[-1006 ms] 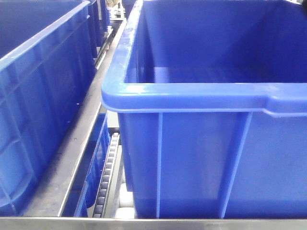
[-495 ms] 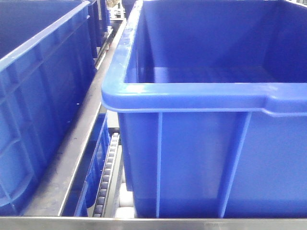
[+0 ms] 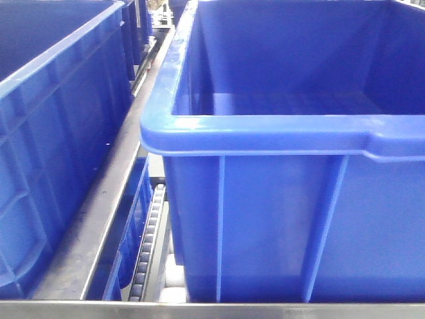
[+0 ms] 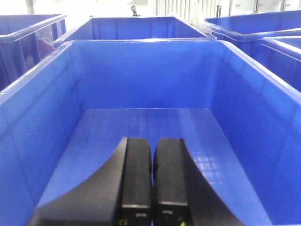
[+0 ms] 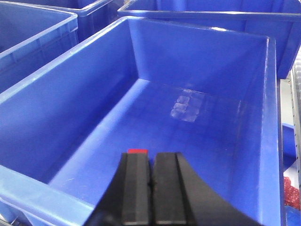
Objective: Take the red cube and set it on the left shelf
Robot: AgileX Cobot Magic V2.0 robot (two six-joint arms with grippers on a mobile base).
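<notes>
Hovering over blue bin (image 5: 197, 113), right pincer (image 5: 150, 162) closed empty; red cube (image 5: 137, 151) ungrasped. Left pincer (image 4: 151, 150) closed, empty. Pick, placement remain.

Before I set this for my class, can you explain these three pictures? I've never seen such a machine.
This is a two-armed robot among blue bins. One picture looks forward from its body at a bin on a metal rack. The other two come from cameras on the wrists, each looking past its own black jaws into a bin. The left jaws are shut, holding nothing. The right jaws look shut too; the red cube peeks past one tip, seemingly lying in the bin rather than gripped.
</notes>
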